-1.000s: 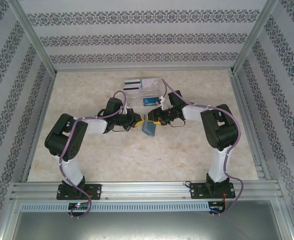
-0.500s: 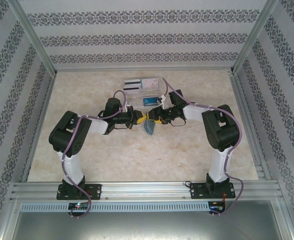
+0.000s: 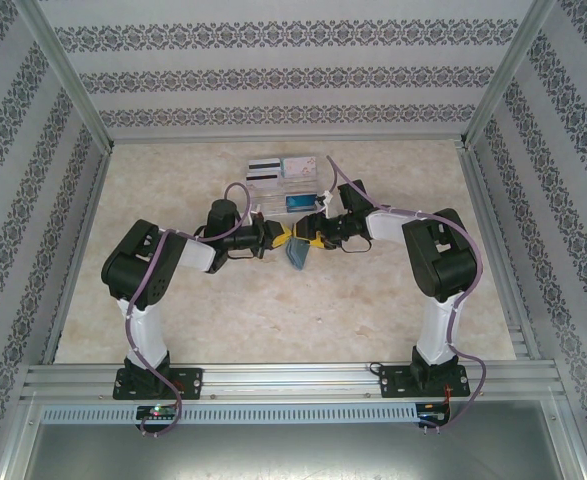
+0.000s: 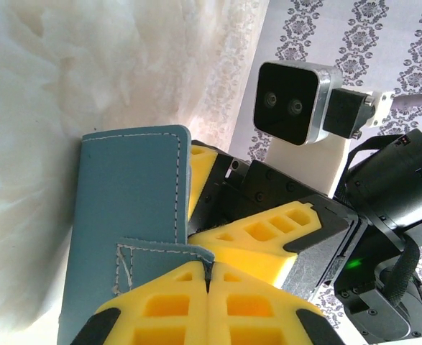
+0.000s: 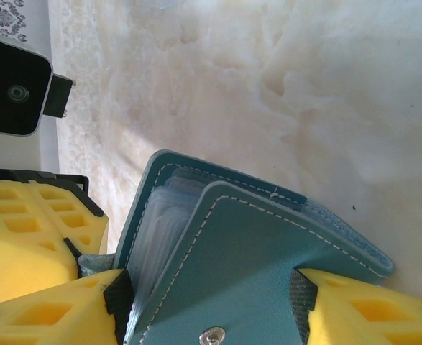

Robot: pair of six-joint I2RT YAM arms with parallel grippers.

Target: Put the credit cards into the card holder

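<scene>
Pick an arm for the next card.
Likely right. The left gripper, jaws shut, pins a flap of the card holder. The right gripper has jaws apart, and the blue card in the tray lies near it.

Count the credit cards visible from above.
4: two black-striped white cards and a pale card at the far end of the clear tray, a blue card at its near end. More may lie stacked beneath.

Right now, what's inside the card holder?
Between the parted covers of the card holder, a stack of clear sleeves shows at the edge. No card can be made out there; the front cover hides the rest.
</scene>
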